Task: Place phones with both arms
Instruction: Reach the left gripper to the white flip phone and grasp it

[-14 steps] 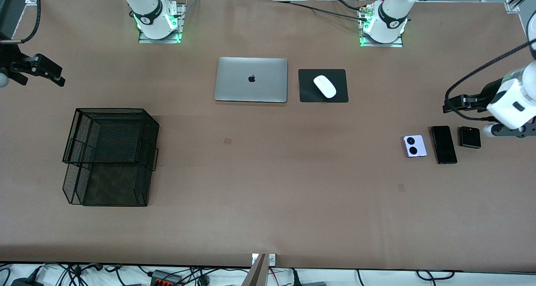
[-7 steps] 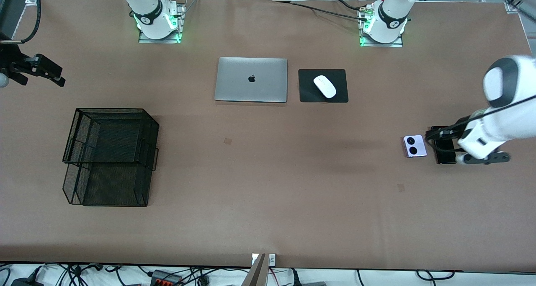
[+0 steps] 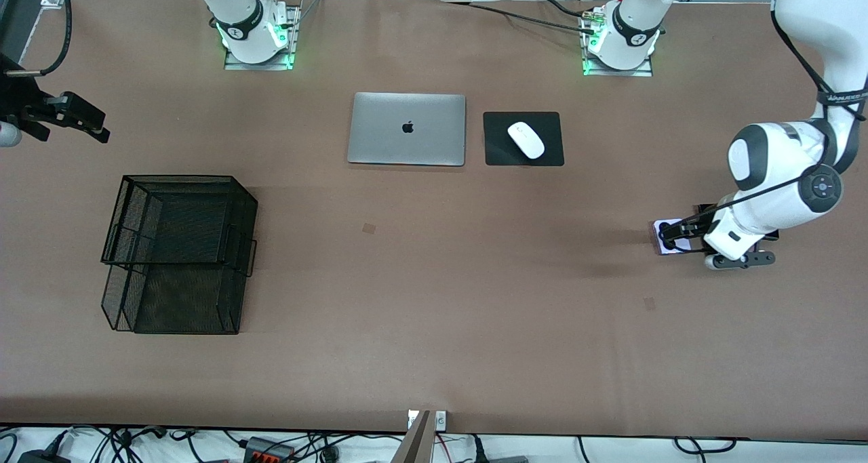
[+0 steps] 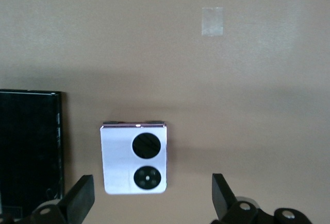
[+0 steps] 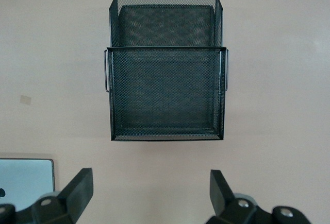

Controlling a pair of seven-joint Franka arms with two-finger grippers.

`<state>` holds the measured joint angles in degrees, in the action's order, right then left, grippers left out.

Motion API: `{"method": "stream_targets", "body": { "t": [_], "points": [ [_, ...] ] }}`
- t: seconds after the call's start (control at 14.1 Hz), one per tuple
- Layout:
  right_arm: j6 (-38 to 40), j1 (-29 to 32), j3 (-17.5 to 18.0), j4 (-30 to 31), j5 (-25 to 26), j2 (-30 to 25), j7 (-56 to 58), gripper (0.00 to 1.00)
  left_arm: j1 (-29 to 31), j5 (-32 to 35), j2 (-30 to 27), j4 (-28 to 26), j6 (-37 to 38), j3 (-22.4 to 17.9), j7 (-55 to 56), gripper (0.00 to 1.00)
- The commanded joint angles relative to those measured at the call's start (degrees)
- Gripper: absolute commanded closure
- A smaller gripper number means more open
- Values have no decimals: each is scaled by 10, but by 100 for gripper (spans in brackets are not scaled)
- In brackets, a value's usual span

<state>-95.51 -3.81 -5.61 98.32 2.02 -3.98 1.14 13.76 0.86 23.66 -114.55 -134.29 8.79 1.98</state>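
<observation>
Two white jointed arms stand over a matte brown bench (image 3: 434, 300). From the front, the left hand (image 3: 671, 236) hangs over the small squarish lavender phone (image 3: 668, 247) at the left arm's end of the bench, hiding most of it and of the two black phones beside it. The right hand (image 3: 74, 121) waits high above the bench by the black wire-mesh tray (image 3: 178, 249). A flat silver laptop (image 3: 407, 129) and a smooth white mouse (image 3: 525, 139) on a black pad (image 3: 553, 152) lie between the bases.

Left wrist view: fingers (image 4: 78, 199) spread wide and empty, the lavender phone flat between them, glossy long black phone (image 4: 30, 147) alongside.

Right wrist view: fingers (image 5: 76, 189) wide apart, empty, over the mesh tray.
</observation>
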Motion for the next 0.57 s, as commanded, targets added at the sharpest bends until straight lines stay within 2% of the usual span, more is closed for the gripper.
{"method": "stream_targets", "body": {
  "t": [0.0,0.5],
  "points": [
    [-1,1,4,0,0,-2,5,0,27,11,38,-7,-53,6,-29,0],
    [-4,0,7,-1,0,-1,5,0,34,13,67,-3,-62,5,-43,0]
  ]
}}
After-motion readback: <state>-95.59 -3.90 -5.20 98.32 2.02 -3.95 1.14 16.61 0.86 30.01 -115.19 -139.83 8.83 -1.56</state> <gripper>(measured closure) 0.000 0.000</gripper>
